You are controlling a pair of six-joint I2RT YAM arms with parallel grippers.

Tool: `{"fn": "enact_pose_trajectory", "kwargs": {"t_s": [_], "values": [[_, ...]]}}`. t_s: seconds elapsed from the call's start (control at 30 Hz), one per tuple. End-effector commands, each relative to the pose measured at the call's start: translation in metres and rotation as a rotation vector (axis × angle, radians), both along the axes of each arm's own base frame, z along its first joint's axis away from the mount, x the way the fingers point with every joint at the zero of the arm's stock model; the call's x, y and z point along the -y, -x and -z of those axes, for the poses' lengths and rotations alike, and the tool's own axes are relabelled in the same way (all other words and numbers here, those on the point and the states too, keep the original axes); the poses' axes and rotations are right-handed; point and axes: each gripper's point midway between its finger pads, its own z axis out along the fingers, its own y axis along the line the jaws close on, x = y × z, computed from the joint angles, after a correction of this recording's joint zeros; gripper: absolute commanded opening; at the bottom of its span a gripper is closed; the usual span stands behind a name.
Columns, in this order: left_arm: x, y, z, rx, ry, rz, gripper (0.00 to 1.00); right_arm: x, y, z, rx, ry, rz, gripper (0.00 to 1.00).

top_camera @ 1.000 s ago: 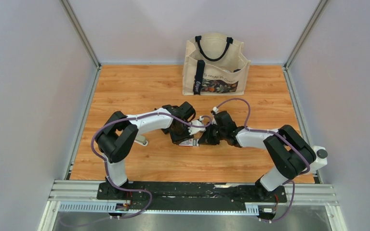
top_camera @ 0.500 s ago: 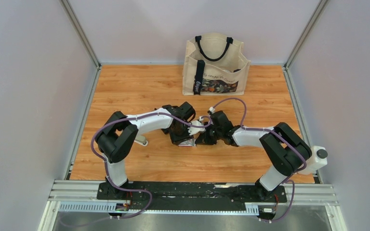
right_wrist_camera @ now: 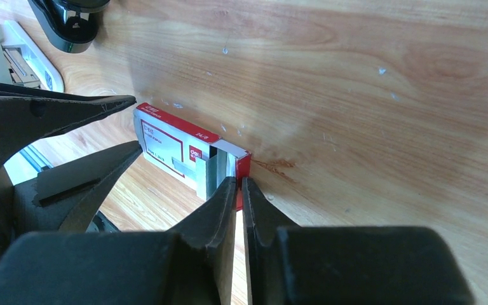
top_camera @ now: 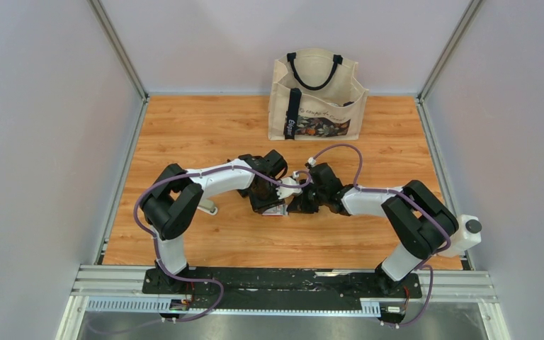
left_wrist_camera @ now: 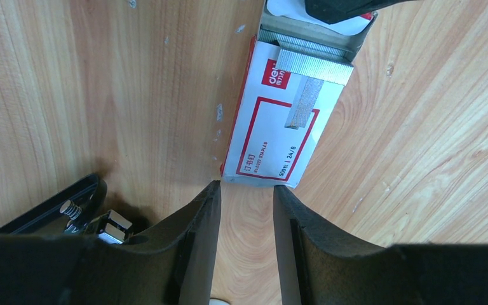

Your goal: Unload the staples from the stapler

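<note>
Running under everything is a tabletop [top_camera: 198, 127] of orange-brown wood grain. It is closed in by pale grey walls [top_camera: 42, 142], with aluminium posts [top_camera: 117, 48] in the far corners and a metal rail [top_camera: 113, 283] along the near edge. One canvas tote bag [top_camera: 316, 95] with black handles stands at the far edge.

Two arms reach in and meet near the middle of the table. Between them lies one small staple box [left_wrist_camera: 264, 140] with a red-and-white label, flat on the wood with one end open.

The staples [left_wrist_camera: 311, 67] are at that open end. They show as a silvery-grey, finely ribbed strip lying across the mouth of the box, with more grey layers stacked behind it. How many strips there are cannot be told.

The left gripper [left_wrist_camera: 246, 187] has its fingers apart, with bare wood between them and the tips just at the closed end of the box. The right gripper [right_wrist_camera: 238, 182] has its fingers together with only a sliver between them, the tips against the open end beside the staples. Whether they pinch anything cannot be told.

One stapler [left_wrist_camera: 79, 215] lies just beside the left gripper, apart from the box. It shows a black channel with a spring and a small metal block.
</note>
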Motion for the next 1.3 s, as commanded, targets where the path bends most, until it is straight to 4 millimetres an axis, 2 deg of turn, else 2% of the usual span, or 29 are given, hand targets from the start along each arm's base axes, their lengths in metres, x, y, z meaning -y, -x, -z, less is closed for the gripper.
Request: {"fn": "enact_pose_trajectory", "kwargs": {"t_s": [0.0, 0.17, 0.27, 0.3, 0.43, 0.57, 0.67, 0.7, 0.8, 0.9, 1.0, 1.03, 1.13, 1.27], "values": [[0.018, 0.004, -0.005, 0.007, 0.046, 0.033, 0.45, -0.010, -0.001, -0.014, 0.055, -0.001, -0.031, 0.16], [0.006, 0.009, -0.011, 0.014, 0.025, 0.034, 0.48, 0.003, -0.002, -0.014, 0.083, 0.059, -0.011, 0.21], [-0.003, 0.013, -0.021, 0.028, 0.023, 0.029, 0.63, 0.006, -0.003, -0.015, 0.100, 0.072, -0.012, 0.25], [-0.006, 0.015, -0.025, 0.030, 0.022, 0.033, 0.69, 0.010, 0.002, -0.010, 0.078, 0.095, -0.016, 0.28], [-0.014, 0.017, -0.052, 0.061, 0.064, 0.039, 0.77, 0.017, 0.002, -0.010, 0.095, 0.125, -0.014, 0.36], [-0.002, 0.029, -0.064, -0.006, 0.181, 0.076, 0.81, 0.028, 0.000, -0.018, 0.150, 0.166, -0.015, 0.39], [0.013, 0.031, -0.060, -0.046, 0.233, 0.108, 0.83, 0.032, 0.001, -0.023, 0.185, 0.189, -0.045, 0.43], [0.015, 0.031, -0.051, -0.072, 0.218, 0.111, 0.83, 0.035, 0.001, -0.026, 0.199, 0.197, -0.052, 0.44], [0.018, 0.024, -0.042, -0.093, 0.173, 0.081, 0.83, 0.039, 0.002, -0.032, 0.225, 0.211, -0.060, 0.49], [0.022, 0.022, -0.054, -0.092, 0.217, 0.047, 0.83, 0.049, 0.001, -0.034, 0.232, 0.252, -0.046, 0.52], [0.023, 0.021, -0.069, -0.056, 0.250, 0.025, 0.83, 0.056, 0.002, -0.040, 0.247, 0.268, -0.024, 0.61], [0.022, 0.020, -0.072, -0.043, 0.257, 0.018, 0.83, 0.058, 0.000, -0.045, 0.261, 0.275, -0.010, 0.73], [0.021, 0.017, -0.086, -0.010, 0.279, -0.022, 0.84, 0.061, -0.003, -0.060, 0.288, 0.269, 0.014, 1.00], [0.023, 0.014, -0.104, -0.029, 0.312, -0.101, 0.84, 0.061, -0.002, -0.074, 0.293, 0.285, -0.005, 1.00]]}}
